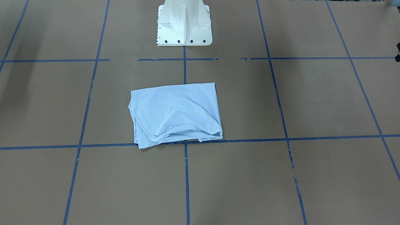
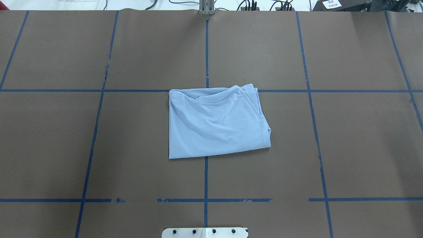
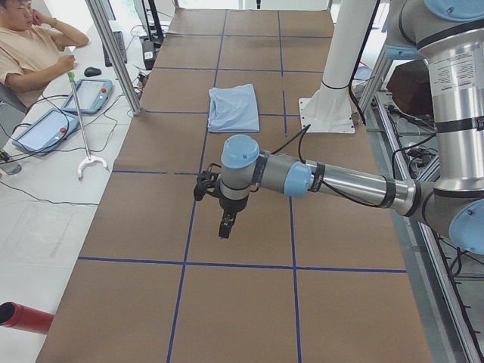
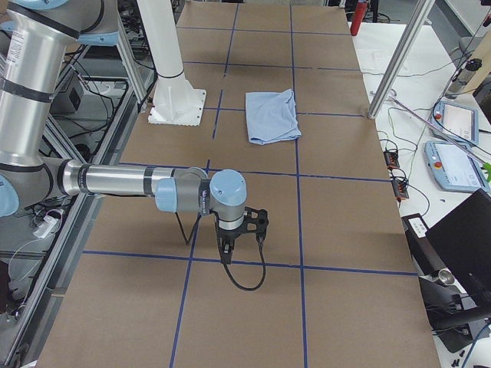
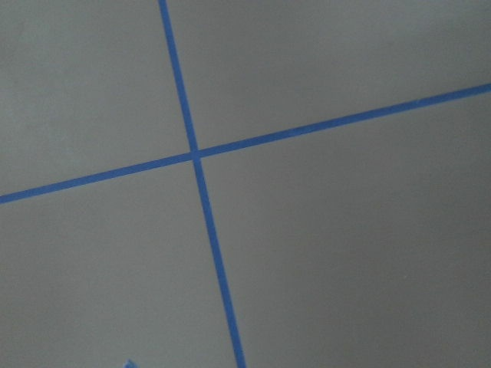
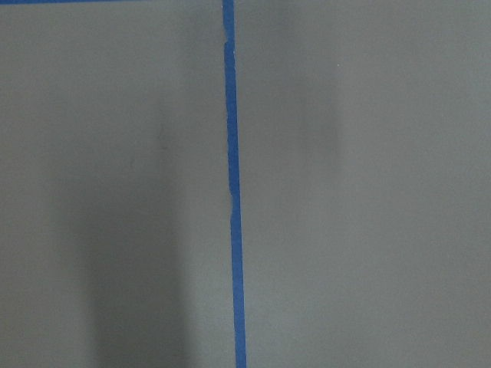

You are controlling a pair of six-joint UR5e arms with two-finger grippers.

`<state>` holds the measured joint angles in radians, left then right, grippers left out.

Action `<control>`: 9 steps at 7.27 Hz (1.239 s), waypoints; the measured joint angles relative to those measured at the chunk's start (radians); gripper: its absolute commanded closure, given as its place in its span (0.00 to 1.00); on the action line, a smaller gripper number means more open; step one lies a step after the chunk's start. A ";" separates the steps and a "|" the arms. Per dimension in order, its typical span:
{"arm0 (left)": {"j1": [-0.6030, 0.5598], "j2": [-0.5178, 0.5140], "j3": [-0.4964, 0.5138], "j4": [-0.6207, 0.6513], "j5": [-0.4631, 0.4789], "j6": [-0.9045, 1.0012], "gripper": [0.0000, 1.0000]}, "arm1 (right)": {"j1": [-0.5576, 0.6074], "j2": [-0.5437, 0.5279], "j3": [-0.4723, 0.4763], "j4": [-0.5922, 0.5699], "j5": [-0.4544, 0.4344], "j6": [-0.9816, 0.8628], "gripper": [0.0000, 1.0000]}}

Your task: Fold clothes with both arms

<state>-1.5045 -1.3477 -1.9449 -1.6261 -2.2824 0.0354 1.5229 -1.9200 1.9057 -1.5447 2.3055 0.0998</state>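
The light blue T-shirt (image 1: 175,114) lies folded into a rough rectangle at the middle of the brown table, also seen from overhead (image 2: 214,124) and in both side views (image 3: 233,107) (image 4: 271,116). Its collar and print are hidden. My left gripper (image 3: 225,227) hangs over bare table far from the shirt, toward the table's left end. My right gripper (image 4: 225,257) hangs over bare table toward the right end. Neither touches the shirt. Both are open. Both wrist views show only bare table and blue tape.
Blue tape lines (image 2: 206,178) grid the table. The white pedestal base (image 1: 184,25) stands behind the shirt. A seated person (image 3: 30,45) and tablets (image 3: 94,94) are on a side bench beyond the far edge. A grabber stick (image 3: 82,128) lies there.
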 measured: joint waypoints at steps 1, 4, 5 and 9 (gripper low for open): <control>-0.020 0.004 0.024 0.016 -0.008 0.038 0.00 | 0.003 -0.004 0.004 -0.001 0.002 0.002 0.00; -0.031 0.003 0.041 0.047 -0.004 0.056 0.00 | 0.007 -0.014 0.004 -0.006 0.001 -0.009 0.00; -0.028 -0.005 0.055 0.049 0.009 0.055 0.00 | 0.007 -0.015 0.003 -0.006 -0.003 -0.011 0.00; -0.033 0.030 0.076 0.045 -0.047 0.064 0.00 | 0.005 -0.009 0.006 -0.005 -0.004 -0.010 0.00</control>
<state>-1.5380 -1.3173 -1.8692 -1.5809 -2.3291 0.0996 1.5284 -1.9291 1.9122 -1.5500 2.3010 0.0896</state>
